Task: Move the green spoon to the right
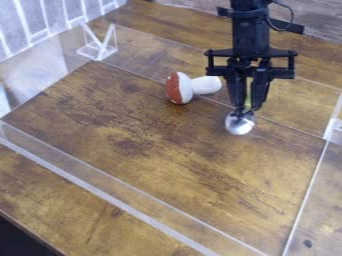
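The green spoon [242, 110] hangs upright in my gripper [246, 98], its yellow-green handle pinched between the black fingers and its silver bowl at the bottom, at or just above the wooden table. The gripper is shut on the handle. It stands to the right of the toy mushroom [191, 87], which lies on its side with its red-brown cap pointing left.
A clear plastic barrier [160, 215] fences the wooden work area along the front and right sides. A small clear stand [96, 42] sits at the back left. A light wall panel is at the far left.
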Robot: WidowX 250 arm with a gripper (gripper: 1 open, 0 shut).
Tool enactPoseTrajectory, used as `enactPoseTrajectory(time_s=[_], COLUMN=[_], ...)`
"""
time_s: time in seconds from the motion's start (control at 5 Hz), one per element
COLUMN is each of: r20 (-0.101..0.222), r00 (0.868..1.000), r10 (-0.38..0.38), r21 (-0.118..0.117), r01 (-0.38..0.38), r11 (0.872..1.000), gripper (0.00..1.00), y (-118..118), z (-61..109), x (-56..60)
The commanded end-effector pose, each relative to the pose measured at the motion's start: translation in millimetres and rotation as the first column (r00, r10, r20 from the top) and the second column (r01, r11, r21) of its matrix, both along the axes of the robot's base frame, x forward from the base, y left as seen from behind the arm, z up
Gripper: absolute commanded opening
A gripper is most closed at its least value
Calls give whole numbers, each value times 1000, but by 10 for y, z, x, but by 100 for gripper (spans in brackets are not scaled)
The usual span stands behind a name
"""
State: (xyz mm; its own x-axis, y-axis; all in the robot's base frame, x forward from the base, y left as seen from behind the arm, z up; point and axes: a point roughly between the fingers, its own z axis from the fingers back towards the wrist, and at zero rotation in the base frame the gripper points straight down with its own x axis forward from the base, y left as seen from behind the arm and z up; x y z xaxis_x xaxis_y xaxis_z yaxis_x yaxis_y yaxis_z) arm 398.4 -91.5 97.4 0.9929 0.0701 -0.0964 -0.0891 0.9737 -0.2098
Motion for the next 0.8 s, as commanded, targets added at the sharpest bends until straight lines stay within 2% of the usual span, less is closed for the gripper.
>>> enactPoseTrajectory(time_s=[0.0,0.4,0.6], r20=[83,98,107], r00=[995,980,984], r10=[-57,-173,-139], r21=[10,22,15], r01=[56,172,138], r11=[998,985,990], gripper=[0,0,0], y=[-13,140,235], z=[238,512,502], x=[63,34,7])
